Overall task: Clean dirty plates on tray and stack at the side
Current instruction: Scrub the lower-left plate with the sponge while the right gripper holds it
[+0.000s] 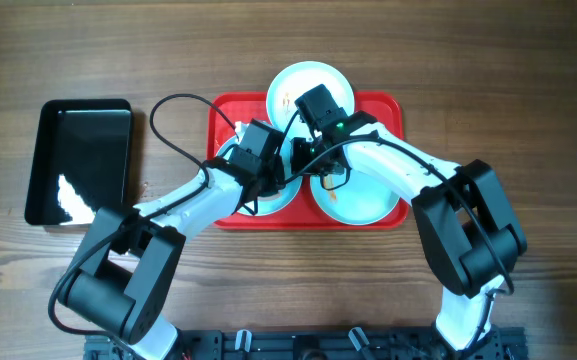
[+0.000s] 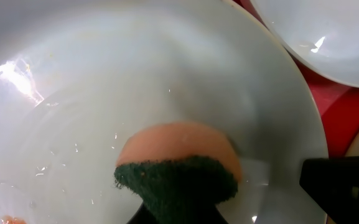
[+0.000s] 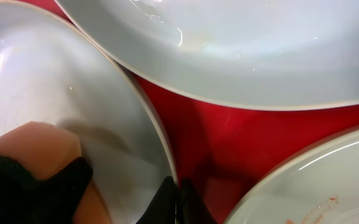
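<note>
The red tray (image 1: 393, 110) holds three pale plates. My left gripper (image 2: 179, 214) is shut on an orange sponge with a green scouring face (image 2: 178, 167), pressed onto the near-left plate (image 2: 135, 74). A small orange smear (image 2: 10, 219) lies on that plate. My right gripper (image 3: 178, 200) is shut on the same plate's rim (image 3: 143, 118), one finger on each side. From overhead both grippers, left (image 1: 266, 183) and right (image 1: 305, 163), meet over this plate (image 1: 280, 200), mostly hiding it. The far plate (image 1: 308, 82) shows orange smears. The near-right plate (image 1: 358, 200) carries orange smears (image 3: 319, 211).
A glossy black tray (image 1: 78, 160) sits on the wooden table left of the red tray. The arms cross the left and right sides of the red tray. The right gripper's dark body (image 2: 341, 183) shows at the left wrist view's right edge.
</note>
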Robot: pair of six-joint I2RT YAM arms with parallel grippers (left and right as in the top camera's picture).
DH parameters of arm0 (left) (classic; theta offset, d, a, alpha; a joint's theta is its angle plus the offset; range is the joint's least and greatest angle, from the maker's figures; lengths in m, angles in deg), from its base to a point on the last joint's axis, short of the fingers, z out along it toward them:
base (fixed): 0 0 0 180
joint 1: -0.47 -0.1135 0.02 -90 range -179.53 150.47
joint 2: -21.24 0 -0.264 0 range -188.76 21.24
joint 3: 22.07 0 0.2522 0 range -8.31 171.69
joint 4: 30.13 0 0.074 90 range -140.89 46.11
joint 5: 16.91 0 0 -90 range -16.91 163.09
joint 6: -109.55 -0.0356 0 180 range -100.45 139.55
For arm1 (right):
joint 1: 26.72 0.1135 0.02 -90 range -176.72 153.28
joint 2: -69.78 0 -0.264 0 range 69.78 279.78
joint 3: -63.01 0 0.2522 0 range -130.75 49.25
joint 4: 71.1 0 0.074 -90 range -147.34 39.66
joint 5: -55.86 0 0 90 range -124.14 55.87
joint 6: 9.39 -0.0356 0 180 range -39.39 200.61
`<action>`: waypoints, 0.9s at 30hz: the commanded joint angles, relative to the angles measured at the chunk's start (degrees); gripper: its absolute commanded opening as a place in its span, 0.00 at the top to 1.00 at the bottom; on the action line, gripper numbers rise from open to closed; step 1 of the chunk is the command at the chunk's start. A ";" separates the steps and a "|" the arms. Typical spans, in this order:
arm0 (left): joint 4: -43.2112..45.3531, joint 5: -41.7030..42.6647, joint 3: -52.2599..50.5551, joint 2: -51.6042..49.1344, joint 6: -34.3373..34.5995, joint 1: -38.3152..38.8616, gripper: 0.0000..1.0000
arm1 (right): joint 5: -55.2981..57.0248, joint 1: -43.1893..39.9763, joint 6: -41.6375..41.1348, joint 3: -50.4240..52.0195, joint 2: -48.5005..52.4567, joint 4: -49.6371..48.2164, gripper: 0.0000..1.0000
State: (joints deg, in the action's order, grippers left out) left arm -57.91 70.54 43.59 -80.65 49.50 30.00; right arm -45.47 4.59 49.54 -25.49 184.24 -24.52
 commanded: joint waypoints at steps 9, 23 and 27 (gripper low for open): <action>-7.08 -12.33 -4.07 -4.79 -5.07 -0.20 0.96 | 1.05 -0.31 -0.83 -0.57 1.49 0.79 0.96; -7.85 -12.31 -4.07 -4.79 -10.51 -6.12 0.96 | 1.05 -0.31 -0.59 -0.57 1.49 0.90 0.96; -6.45 -12.28 -4.07 -4.79 -13.77 -8.46 0.96 | 1.07 -0.31 -0.55 -0.57 1.49 0.90 0.96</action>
State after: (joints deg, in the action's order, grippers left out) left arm -62.79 59.05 43.78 -80.47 40.30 24.61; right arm -45.49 4.59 49.57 -25.49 184.24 -24.37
